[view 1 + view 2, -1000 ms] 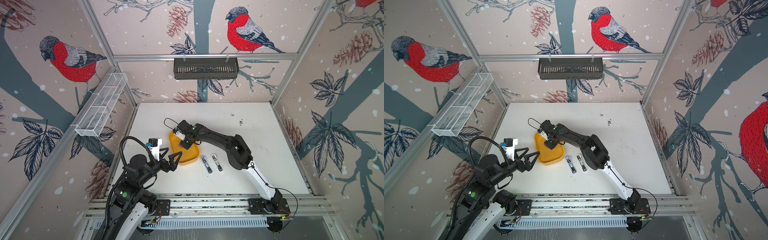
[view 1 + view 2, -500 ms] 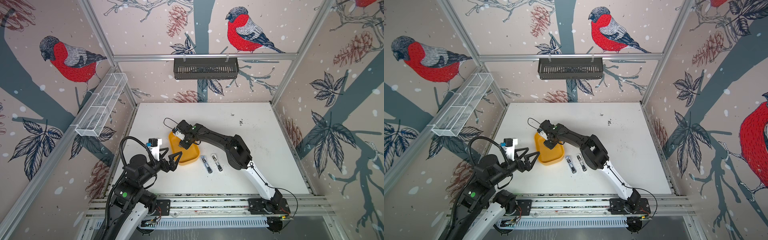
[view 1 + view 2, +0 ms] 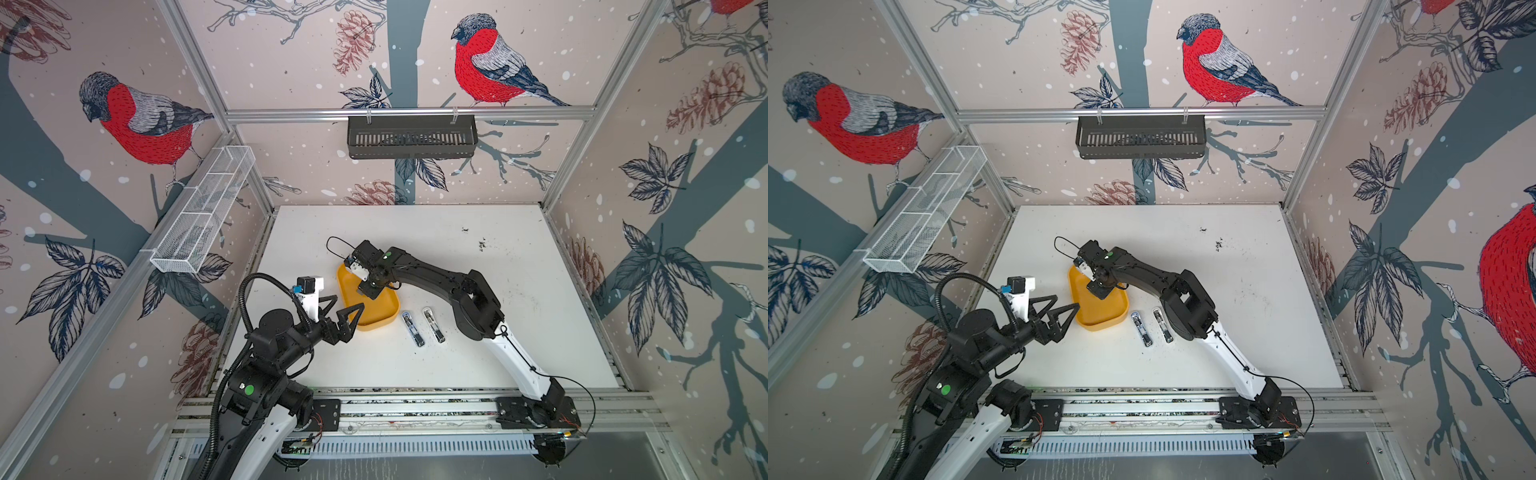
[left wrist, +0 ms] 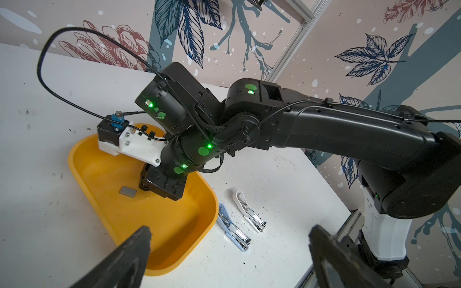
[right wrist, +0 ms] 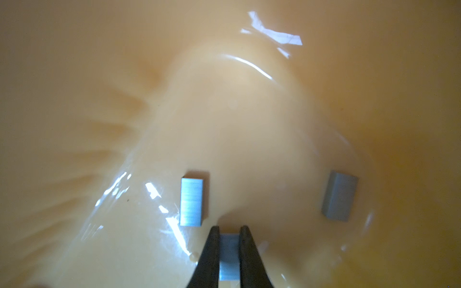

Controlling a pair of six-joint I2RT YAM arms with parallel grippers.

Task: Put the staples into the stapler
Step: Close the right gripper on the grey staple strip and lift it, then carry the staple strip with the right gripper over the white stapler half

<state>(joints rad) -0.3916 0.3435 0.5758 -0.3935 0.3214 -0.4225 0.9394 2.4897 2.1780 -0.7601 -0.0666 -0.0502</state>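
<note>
My right pincer (image 5: 230, 229), nearly closed, pinches one staple strip (image 5: 229, 259) between its tips on the floor of the yellow tray (image 5: 74, 74) — the pickup step — next I'd need a steady lift toward an open stapler (image 3: 413, 329) lying beyond the tray

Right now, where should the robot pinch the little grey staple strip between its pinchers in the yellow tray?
Pinch the staple strip across its two long edges, coming down from above. It lies flat on the tray floor, so only its narrow width fits the right tool, whose fingers straddle it there.
</note>
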